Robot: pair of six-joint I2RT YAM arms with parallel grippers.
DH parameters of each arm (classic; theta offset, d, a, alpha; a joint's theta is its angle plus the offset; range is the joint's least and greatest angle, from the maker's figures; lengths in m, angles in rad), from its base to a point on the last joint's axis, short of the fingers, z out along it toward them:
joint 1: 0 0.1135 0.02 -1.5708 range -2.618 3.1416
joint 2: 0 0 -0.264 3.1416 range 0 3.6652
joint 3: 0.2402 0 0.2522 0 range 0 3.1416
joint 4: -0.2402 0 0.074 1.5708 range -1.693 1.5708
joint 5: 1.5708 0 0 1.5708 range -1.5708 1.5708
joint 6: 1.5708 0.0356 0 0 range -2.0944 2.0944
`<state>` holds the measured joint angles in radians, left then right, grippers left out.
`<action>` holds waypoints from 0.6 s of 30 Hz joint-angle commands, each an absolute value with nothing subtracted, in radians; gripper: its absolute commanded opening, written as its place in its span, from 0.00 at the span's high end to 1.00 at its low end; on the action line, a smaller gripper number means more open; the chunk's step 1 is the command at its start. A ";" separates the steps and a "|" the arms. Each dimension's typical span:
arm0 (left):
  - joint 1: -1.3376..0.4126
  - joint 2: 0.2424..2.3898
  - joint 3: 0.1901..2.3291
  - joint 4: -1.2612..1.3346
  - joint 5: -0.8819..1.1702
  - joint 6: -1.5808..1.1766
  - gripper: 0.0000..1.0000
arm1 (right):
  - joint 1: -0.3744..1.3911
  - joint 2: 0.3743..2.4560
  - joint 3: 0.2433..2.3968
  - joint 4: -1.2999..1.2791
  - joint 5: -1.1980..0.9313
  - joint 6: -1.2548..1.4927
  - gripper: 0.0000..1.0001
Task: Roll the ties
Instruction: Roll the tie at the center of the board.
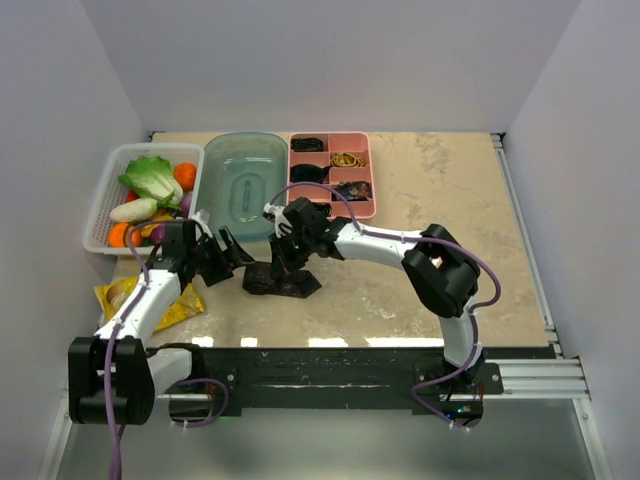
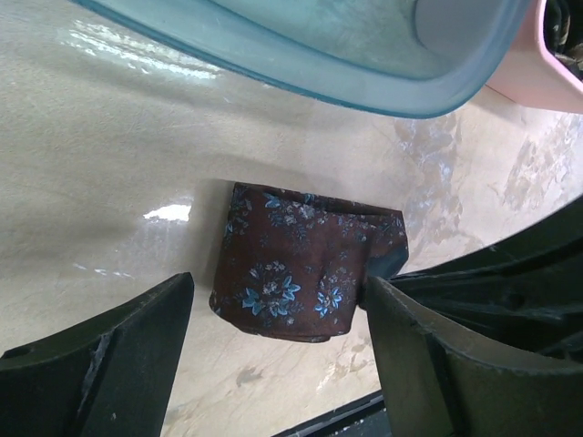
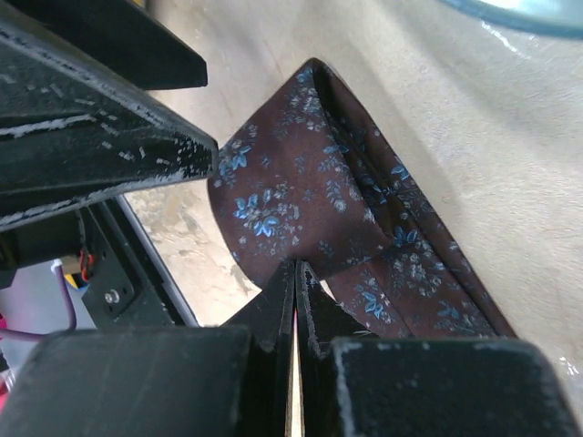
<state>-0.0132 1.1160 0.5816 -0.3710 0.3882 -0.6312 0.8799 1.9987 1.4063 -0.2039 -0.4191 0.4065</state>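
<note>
The left jaws stand wide open, a finger [image 2: 118, 355] on either side of the tie [image 2: 301, 264]. The right jaws are pressed fully together, tips at the tie's edge; I cannot tell whether cloth is pinched. The brown flowered tie lies bundled on the desk [image 2: 109, 182], near a clear blue tub [image 2: 364, 55].

White arms [image 1: 372, 240] carry black tools [image 2: 278, 287] (purple cables [image 1: 490, 272]).

tie [image 3: 310, 182]: part hidden behind right claw [image 3: 296, 271] | teal tub [image 2: 364, 64]: top cropped
</note>
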 commanded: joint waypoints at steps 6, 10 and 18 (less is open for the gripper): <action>0.000 1.167 0.514 -0.279 0.456 -0.606 0.20 | 0.894 2.023 1.413 -0.156 -0.443 0.423 1.00; 0.000 1.180 0.503 -0.275 0.459 -0.601 0.21 | 0.894 2.026 1.378 -0.163 -0.416 0.416 1.00; 0.000 1.200 0.465 -0.221 0.477 -0.623 0.25 | 0.894 2.049 1.333 -0.120 -0.417 0.429 1.00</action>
